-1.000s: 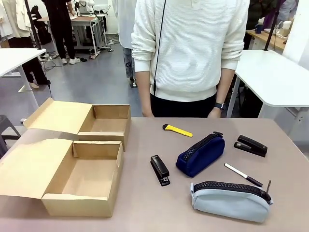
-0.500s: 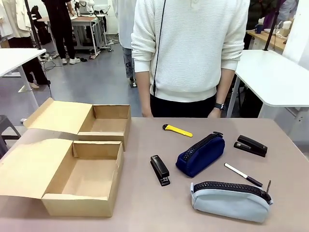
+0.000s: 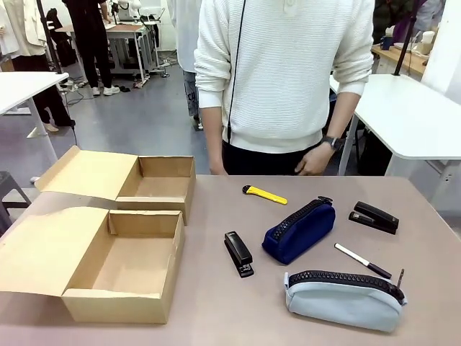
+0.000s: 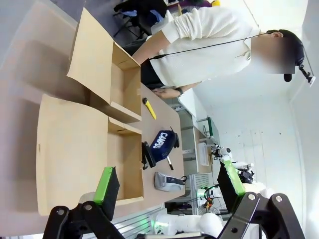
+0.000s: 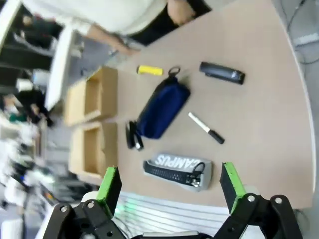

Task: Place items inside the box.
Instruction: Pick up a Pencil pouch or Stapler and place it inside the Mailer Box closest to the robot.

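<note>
The box (image 3: 130,267) sits open in the lower left of the front view. A second open box (image 3: 155,184) stands just behind it, higher in the picture. The small things all lie on the worktop (image 3: 216,310), to the right of the boxes. A black stapler (image 3: 238,253) is in the middle. The navy blue pouch (image 3: 299,230) is just right of it, and the yellow knife (image 3: 264,194) lies above them. The grey pencil case (image 3: 344,299) is at the lower right. The marker pen (image 3: 362,260) lies between it and another black stapler (image 3: 374,217) at the right. A person (image 3: 284,72) in a white top stands at the far side, one hand (image 3: 311,160) near the worktop's edge. The left gripper (image 4: 168,183) is wide open. The right gripper (image 5: 170,183) is wide open too, up above the things.
</note>
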You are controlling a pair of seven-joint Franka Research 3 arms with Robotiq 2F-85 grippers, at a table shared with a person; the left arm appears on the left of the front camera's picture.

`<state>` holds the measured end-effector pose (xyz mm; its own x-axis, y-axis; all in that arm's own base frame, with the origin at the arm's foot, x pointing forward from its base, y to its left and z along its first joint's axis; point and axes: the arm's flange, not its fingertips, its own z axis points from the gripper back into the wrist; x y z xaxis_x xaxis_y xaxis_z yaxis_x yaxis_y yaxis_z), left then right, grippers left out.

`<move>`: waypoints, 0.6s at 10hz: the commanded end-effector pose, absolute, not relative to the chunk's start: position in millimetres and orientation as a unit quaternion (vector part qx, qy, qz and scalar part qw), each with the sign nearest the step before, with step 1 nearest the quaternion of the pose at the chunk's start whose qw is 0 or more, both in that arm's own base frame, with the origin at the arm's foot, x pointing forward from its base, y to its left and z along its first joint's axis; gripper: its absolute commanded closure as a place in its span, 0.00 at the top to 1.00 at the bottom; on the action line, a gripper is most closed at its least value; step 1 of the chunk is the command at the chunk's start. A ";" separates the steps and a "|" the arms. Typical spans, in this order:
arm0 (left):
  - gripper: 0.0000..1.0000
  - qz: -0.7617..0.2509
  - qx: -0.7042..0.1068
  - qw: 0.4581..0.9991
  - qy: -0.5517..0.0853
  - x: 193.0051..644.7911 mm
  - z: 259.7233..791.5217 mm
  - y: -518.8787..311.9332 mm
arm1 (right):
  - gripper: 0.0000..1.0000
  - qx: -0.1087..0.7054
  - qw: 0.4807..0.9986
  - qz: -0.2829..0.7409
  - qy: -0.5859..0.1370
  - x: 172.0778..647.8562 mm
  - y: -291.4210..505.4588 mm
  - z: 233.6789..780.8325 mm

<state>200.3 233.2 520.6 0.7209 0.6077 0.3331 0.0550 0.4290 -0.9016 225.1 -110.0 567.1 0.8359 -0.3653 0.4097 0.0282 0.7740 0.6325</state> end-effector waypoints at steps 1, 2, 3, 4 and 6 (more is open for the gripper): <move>1.00 0.167 -0.506 0.776 -0.337 199.7 523.6 234.0 | 1.00 0.283 0.932 -0.026 -0.223 257.9 -61.9 543.9; 1.00 0.167 -0.506 0.776 -0.337 199.7 523.6 234.0 | 1.00 0.281 0.939 0.024 -0.195 270.0 -31.9 535.8; 1.00 0.167 -0.506 0.776 -0.337 199.7 523.6 234.0 | 1.00 0.246 0.950 0.079 -0.176 274.4 -5.5 526.6; 1.00 0.167 -0.506 0.776 -0.337 199.7 523.6 234.0 | 1.00 0.291 0.936 0.057 -0.189 270.1 -34.7 536.2; 1.00 0.167 -0.506 0.776 -0.337 199.7 523.6 234.0 | 1.00 0.396 0.889 -0.024 -0.227 223.0 -132.8 548.1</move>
